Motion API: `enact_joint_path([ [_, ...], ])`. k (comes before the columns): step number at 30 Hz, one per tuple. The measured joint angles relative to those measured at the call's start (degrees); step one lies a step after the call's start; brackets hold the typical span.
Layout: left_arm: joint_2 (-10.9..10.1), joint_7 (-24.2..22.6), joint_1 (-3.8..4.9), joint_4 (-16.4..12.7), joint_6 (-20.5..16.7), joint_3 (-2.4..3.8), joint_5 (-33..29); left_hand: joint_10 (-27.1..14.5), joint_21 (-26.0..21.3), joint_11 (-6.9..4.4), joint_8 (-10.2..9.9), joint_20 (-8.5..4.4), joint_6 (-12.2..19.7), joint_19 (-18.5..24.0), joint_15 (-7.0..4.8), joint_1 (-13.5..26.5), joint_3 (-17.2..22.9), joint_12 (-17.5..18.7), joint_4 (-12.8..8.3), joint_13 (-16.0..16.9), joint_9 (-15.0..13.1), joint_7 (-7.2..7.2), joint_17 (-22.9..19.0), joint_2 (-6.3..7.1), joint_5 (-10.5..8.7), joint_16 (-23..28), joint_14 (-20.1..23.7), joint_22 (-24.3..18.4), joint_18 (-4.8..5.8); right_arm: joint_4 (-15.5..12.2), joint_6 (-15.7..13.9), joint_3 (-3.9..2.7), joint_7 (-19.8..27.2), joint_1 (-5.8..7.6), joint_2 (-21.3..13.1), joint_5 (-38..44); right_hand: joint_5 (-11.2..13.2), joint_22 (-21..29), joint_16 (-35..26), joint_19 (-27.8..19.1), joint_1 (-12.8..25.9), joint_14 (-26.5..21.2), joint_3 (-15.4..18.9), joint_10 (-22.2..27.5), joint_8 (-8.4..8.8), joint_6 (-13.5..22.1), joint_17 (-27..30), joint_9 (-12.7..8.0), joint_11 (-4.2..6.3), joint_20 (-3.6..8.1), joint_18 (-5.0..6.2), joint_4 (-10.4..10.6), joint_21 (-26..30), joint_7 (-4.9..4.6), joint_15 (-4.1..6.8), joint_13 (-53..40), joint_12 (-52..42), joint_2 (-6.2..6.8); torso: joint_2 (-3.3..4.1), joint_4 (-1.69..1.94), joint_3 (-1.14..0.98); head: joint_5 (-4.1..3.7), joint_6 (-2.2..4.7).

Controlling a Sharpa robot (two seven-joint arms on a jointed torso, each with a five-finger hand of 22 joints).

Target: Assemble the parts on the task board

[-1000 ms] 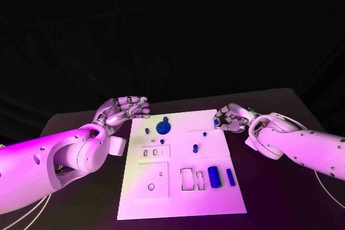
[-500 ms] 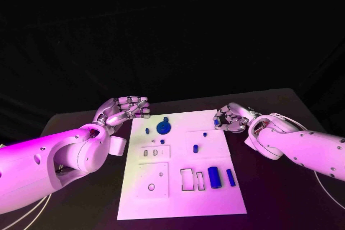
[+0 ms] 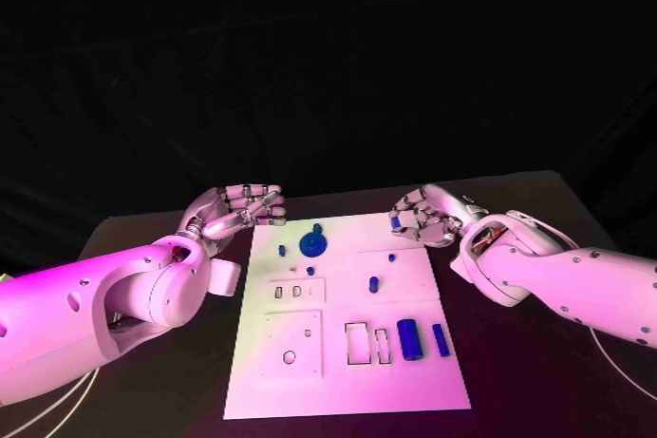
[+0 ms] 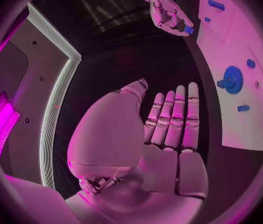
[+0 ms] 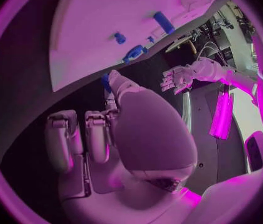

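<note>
The white task board (image 3: pixel 359 386) lies in the middle of the black table. A blue gear (image 3: pixel 312 239) stands near its far edge, with small blue pegs (image 3: pixel 371 283) around it. A thick blue cylinder (image 3: pixel 406 337) and a slim blue bar (image 3: pixel 440 337) lie at the near right. My right hand (image 3: pixel 427 217) hovers over the board's far right corner and pinches a small blue part (image 3: pixel 397 222), which the left wrist view also shows as the blue part (image 4: pixel 188 30). My left hand (image 3: pixel 241 208) hangs beyond the far left corner, fingers stretched out, holding nothing.
Empty rectangular slots (image 3: pixel 356 342) and a square inset plate (image 3: pixel 291 343) lie in the board's near half. Black table (image 3: pixel 534 381) surrounds the board on all sides. Loose white cables (image 3: pixel 41 409) trail under my left arm.
My right hand has moved a little toward the far edge and inward over the board's corner, still holding the small blue part. The left hand has stayed put.
</note>
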State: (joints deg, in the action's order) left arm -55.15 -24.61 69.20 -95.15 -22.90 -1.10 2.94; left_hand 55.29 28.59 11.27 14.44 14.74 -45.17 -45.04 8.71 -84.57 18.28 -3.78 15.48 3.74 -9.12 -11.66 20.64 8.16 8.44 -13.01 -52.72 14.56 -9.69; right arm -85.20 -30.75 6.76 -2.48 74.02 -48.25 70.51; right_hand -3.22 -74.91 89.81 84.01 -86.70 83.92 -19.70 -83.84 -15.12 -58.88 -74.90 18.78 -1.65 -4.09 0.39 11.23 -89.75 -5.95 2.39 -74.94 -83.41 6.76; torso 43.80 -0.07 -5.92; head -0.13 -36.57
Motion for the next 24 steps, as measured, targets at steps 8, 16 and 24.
enact_joint_path([
  [8, 0.7, 0.1, 0.00, 1.3, 0.2, -0.02, 0.0, 0.0, 0.0, 0.00, 0.0, 0.00, 0.0, 0.0, 0.00, 0.0, 0.0, 0.0, 0.0, 0.0, 0.0, 0.00, 0.1, 0.00, 0.00, 0.0, 0.0, 0.1, 0.00, -6.6, -2.5, 0.09, -4.5, 0.43, 4.3, 2.0, -0.1, 0.0, 0.0, 0.0, 0.3, 0.0, -0.4, 0.0, 0.00, 0.1, 0.0, -0.1, 0.00, 0.00, 0.00, -0.1, 0.0, 0.09, 0.00, 0.0, 0.0, -0.29, -0.34, 0.08, 0.37, 1.00, -0.63],
  [16, 1.0, 0.0, -0.01, 2.7, 0.4, -0.02, -0.1, 0.0, 0.2, 0.00, 0.0, -0.22, 0.0, 0.2, 0.00, 0.0, 0.2, 0.0, -0.2, 0.0, 0.0, 0.00, 0.3, 0.00, 0.00, 0.0, 0.0, 0.2, 0.00, -8.9, -3.2, 0.82, -8.5, -0.78, 9.9, 3.4, -0.1, 0.0, 0.0, 0.0, 0.5, 0.0, -0.7, 0.0, 0.00, 0.4, 0.0, -0.1, 0.00, 0.00, 0.00, 0.0, 0.0, 0.15, -0.01, 0.0, 0.0, -0.49, -0.59, 0.24, 0.71, 2.09, -1.51],
  [24, 1.2, -0.1, -0.01, 3.2, 0.7, 0.00, -0.5, 0.0, 0.4, 0.00, 0.0, -0.21, 0.0, 0.2, 0.00, 0.0, 0.2, 0.0, -0.2, 0.1, 0.0, 0.00, 0.5, 0.00, 0.00, 0.0, 0.0, 0.3, 0.00, -7.8, -2.5, 1.47, -12.6, -3.49, 14.4, 4.8, -0.1, 0.0, 0.0, 0.0, 0.8, 0.0, -0.8, 0.0, 0.00, 0.6, 0.0, -0.1, -0.01, -0.01, 0.00, 0.0, 0.0, 0.06, -0.01, 0.0, 0.0, -0.19, -0.63, 0.36, 0.85, 3.09, -2.18],
])
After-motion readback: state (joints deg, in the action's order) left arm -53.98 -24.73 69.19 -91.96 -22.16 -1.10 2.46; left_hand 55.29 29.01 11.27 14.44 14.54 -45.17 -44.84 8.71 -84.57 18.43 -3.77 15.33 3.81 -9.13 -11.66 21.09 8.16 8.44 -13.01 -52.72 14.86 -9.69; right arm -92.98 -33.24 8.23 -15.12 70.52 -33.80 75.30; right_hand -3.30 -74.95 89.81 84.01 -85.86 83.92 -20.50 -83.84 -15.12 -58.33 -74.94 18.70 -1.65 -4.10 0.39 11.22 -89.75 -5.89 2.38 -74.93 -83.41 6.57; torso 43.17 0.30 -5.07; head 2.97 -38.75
